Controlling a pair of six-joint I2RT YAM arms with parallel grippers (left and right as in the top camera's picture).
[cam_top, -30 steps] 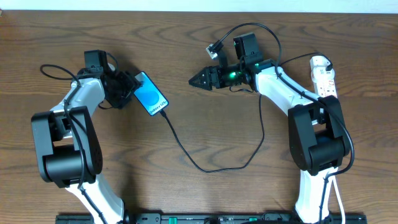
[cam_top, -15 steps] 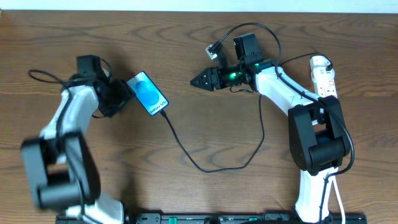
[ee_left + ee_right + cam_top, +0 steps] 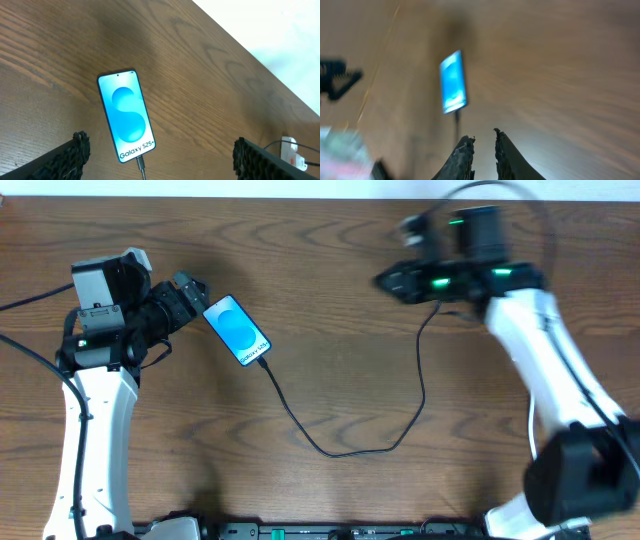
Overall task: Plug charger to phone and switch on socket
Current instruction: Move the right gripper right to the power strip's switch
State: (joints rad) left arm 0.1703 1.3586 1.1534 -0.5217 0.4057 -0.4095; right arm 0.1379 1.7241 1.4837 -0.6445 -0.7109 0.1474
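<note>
Plugging looks done: the thin black cable [image 3: 330,448] meets the bottom edge of the slim blue-screened smartphone [image 3: 238,330], flat on the brown wooden tabletop [image 3: 340,380] just ahead of the left gripper [image 3: 198,292], its jaws spread wide. The right gripper [image 3: 483,137] shows jaws nearly pressed together, empty. Next, probably, comes pressing the switch of the white power strip, not clearly visible.

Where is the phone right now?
In the overhead view, the phone lies on the table's left side, beside the open left gripper, with the charger attached.
</note>
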